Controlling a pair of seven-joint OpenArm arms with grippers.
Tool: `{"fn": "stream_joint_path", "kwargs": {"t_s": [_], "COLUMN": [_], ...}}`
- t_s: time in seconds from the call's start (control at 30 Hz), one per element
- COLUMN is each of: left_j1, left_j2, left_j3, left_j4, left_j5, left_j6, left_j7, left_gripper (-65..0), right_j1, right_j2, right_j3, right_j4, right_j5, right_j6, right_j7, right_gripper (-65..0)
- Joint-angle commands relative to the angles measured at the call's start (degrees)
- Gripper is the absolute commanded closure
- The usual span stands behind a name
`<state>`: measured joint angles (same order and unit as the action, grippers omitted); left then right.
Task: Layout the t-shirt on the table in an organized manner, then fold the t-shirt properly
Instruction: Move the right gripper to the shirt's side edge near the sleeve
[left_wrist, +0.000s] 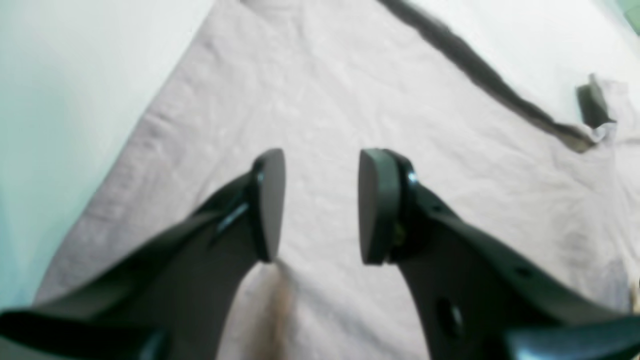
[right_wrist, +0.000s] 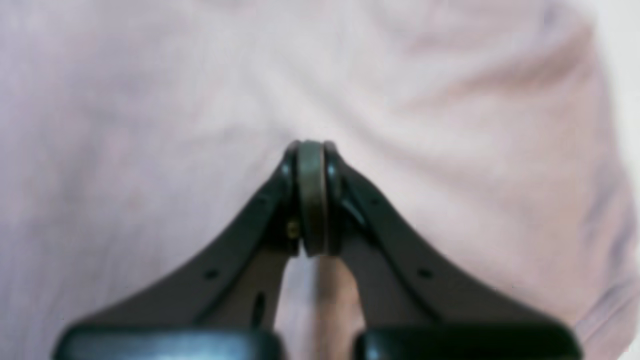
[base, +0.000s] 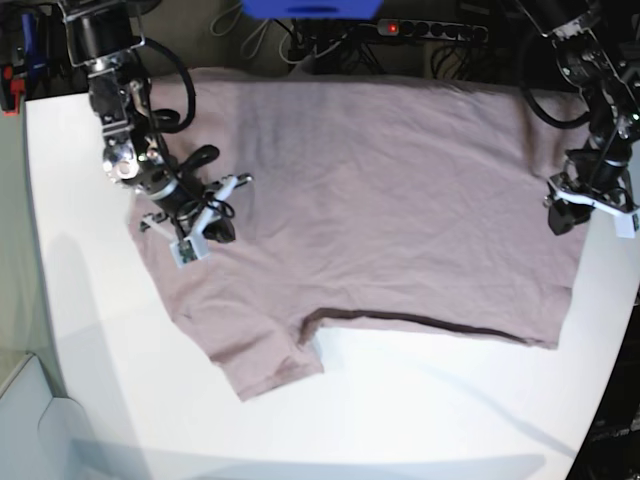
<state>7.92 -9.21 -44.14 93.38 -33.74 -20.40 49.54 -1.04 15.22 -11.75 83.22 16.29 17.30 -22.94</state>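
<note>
While t-shirt (base: 380, 200) lies spread on tabletop (base: 420, 420), you see: folding undone; left end effector (left_wrist: 320, 205) spread above cloth, right end effector (right_wrist: 311, 197) pressed together.

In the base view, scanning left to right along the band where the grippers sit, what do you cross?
Bare white matte table → right gripper, black, over the shirt's left part → open middle of the dusty mauve knit t-shirt → left gripper, black, at the shirt's right edge.

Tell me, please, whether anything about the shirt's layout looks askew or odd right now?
Yes: the t-shirt isn't flat. One sleeve sticks out crumpled at the near edge, with a dark fold line beside it.
</note>
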Motion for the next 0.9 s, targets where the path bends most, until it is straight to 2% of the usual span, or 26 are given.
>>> {"fn": "stream_joint_path", "kwargs": {"t_s": [0.0, 0.2, 0.53, 0.87], "left_j1": [-0.49, -3.75, -10.16, -17.46], "left_j2": [-1.82, -4.11, -4.28, -4.02], "left_j3": [-0.56, -1.27, -0.04, 6.21], "left_j4": [-0.42, -11.05, -24.33, -34.35], "left_j5": [-0.68, -0.33, -0.24, 6.79], "left_j6": [-0.12, -0.56, -0.56, -0.56], "left_j7": [-1.23, -1.41, -4.31, -11.60], "left_gripper": [-23.8, -23.8, -23.8, -23.8], "right_j1": [0.91, 2.58, 17.61, 32.64], "right_j2": [0.38, 0.38, 1.96, 1.96], "right_j3": [0.45, 5.64, 6.61, 6.43], "right_j4": [1.22, -6.78, -28.50, -50.91], "right_j5": [0.36, 0.36, 0.36, 0.28], "right_j6": [0.15, 0.41, 0.50, 0.50], "right_j7": [1.71, 2.06, 2.76, 15.60], "right_gripper": [0.0, 0.0, 0.0, 0.0]}}
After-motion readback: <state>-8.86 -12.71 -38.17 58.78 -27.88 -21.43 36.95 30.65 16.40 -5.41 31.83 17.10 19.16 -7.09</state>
